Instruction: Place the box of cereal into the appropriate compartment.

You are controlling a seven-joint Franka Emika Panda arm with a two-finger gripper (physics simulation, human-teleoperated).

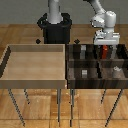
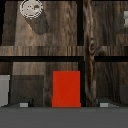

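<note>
Wrist view shows the gripper (image 2: 66,104) open around the box of cereal (image 2: 67,88), standing between its fingertips in the bin (image 2: 50,59)

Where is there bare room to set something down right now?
The large light-wood tray on the exterior view's left is bare throughout, bordered only by its own walls. The dark-brown four-cell bin is crowded: the gripper with the small red cereal box fills a rear cell, and small grey items sit in the front cells.

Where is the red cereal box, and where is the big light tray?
box of cereal (image 2: 67,88), wrist view, middle of its red face.
light-wood tray (image 1: 35,79), exterior view, its near wall.
</note>
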